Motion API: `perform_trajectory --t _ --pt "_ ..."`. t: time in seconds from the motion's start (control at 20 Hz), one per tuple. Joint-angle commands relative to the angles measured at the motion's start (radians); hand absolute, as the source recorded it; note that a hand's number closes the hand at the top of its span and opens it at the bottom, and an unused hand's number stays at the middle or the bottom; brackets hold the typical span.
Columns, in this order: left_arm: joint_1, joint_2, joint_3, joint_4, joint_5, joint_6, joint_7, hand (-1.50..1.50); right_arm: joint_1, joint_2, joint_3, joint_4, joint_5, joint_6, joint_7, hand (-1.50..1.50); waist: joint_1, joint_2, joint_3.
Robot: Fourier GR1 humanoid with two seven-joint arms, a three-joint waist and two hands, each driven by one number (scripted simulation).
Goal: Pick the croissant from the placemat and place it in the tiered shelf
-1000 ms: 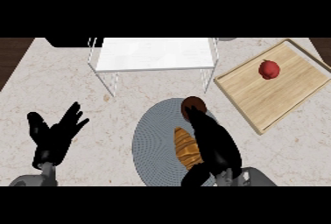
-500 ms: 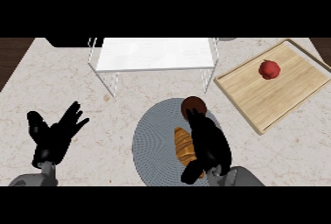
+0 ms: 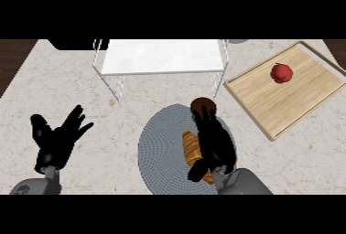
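croissant [image 3: 192, 148]: not lifted yet, lying on the placemat [image 3: 159, 146], lower middle
right hand [image 3: 215, 141]: laid over it, thumb curling in
shelf [image 3: 162, 57]: top center, nothing placed there
left hand [image 3: 57, 139]: resting lower left, fingers spread

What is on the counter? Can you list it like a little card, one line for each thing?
croissant: lying on the placemat, partly under the right hand
placemat: round, grey, in front of the shelf
shelf: white top, at the back of the counter, nothing on its top
right hand: over the croissant, fingers pointing toward the shelf
left hand: open, resting at the left
board: wooden, at the right
red fruit: on the board
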Motion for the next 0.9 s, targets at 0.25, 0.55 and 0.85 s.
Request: perform_trajectory --t 0.25,0.55,0.85 --pt "0.02 -0.003 0.015 -0.043 0.005 -0.026 0.079 0.0 0.012 0.079 -0.02 0.185 0.047 -0.053 -0.147 -1.5 0.004 0.01 -0.007" --pt "0.008 -0.029 0.007 0.002 -0.003 -0.021 0.065 0.0 0.006 0.036 0.035 0.138 0.001 0.107 -0.217 1.5 0.001 0.01 -0.007" --pt "0.027 -0.026 0.018 0.028 -0.031 -0.036 0.004 0.0 -0.047 0.082 0.063 0.118 -0.03 0.062 -0.193 1.5 0.006 0.011 -0.007"
